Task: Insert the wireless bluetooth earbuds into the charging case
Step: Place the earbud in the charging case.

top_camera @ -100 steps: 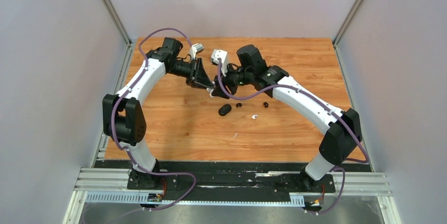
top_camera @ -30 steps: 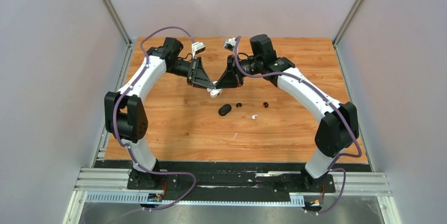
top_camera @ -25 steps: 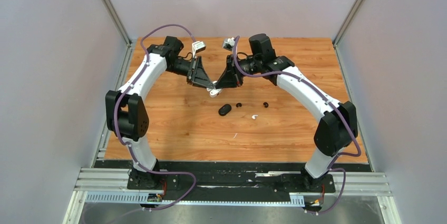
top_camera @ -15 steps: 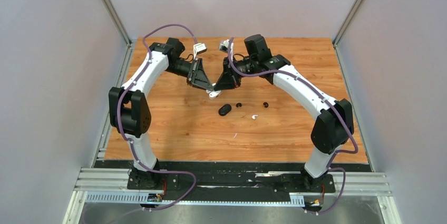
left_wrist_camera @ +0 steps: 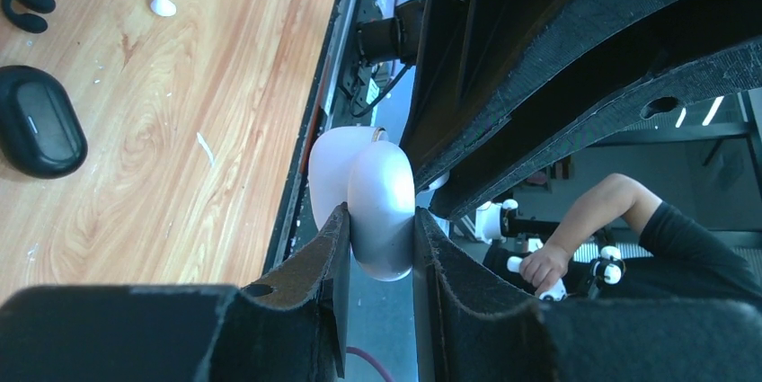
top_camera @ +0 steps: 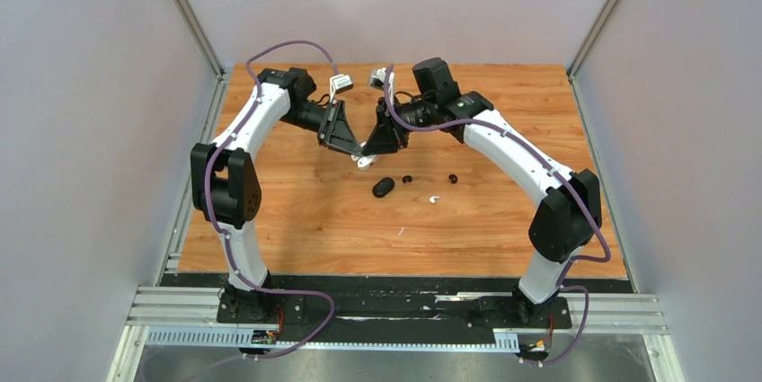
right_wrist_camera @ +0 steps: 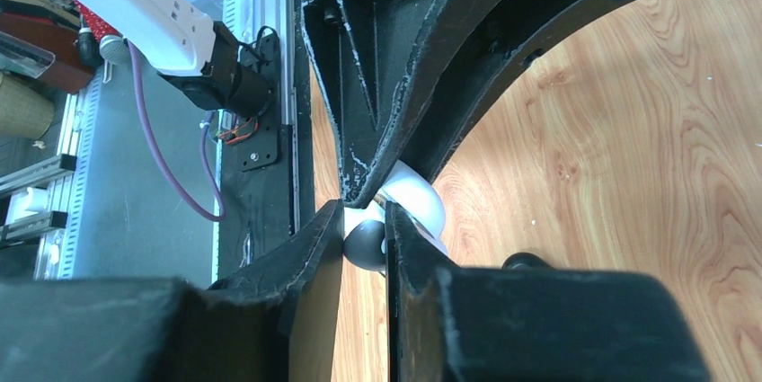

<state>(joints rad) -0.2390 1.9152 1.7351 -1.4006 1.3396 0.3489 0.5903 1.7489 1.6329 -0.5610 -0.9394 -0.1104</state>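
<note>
A white charging case [top_camera: 363, 163] is held above the table between both grippers. My left gripper [top_camera: 358, 149] is shut on its rounded body [left_wrist_camera: 382, 211]. My right gripper [top_camera: 369, 148] meets it from the right and is shut on a small rounded part of the same case [right_wrist_camera: 363, 245]. A black charging case [top_camera: 384, 187] lies closed on the table just below. Two black earbuds [top_camera: 407, 179] [top_camera: 452, 179] and one white earbud [top_camera: 435, 199] lie to its right. The second white earbud is out of view.
The wooden table [top_camera: 296, 211] has a tiny white fleck [top_camera: 401, 231] near the middle front. Grey walls stand on three sides. A black rail [top_camera: 395, 283] carries the arm bases at the near edge. The left wrist view also shows the black case [left_wrist_camera: 36, 130].
The right wrist has turned and closed in on the white case since the oldest frame. Over the last second both grippers, holding the case, stayed nearly in place. Items on the table have not moved.
</note>
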